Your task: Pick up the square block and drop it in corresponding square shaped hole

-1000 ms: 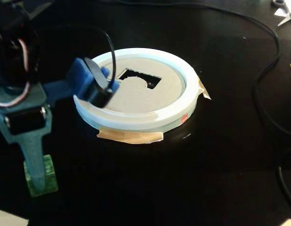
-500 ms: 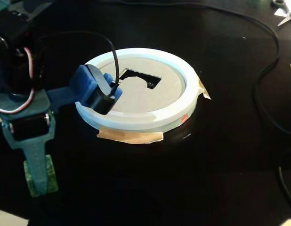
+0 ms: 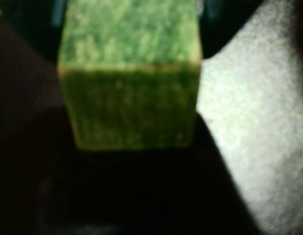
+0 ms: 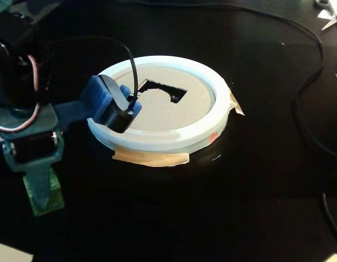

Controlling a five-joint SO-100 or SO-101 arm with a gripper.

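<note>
A green square block [image 3: 129,73] fills the top middle of the wrist view, held between my dark jaws. In the fixed view the block [image 4: 54,201] is at the lower left, low over the black table, with my teal gripper [image 4: 43,195] shut on it. I cannot tell whether it touches the table. A white round disc [image 4: 157,139] with a raised rim lies in the middle, to the right of the gripper. Its square hole [image 4: 157,87] sits near the disc's far side. The gripper is clear of the disc, off its left front.
Masking tape [image 4: 152,158] holds the disc to the black table. The blue wrist camera mount [image 4: 108,103] hangs over the disc's left rim. A black cable [image 4: 307,82] runs along the right side. Scissors [image 4: 329,16] lie at the far right corner. A pale surface [image 3: 259,122] shows right of the block.
</note>
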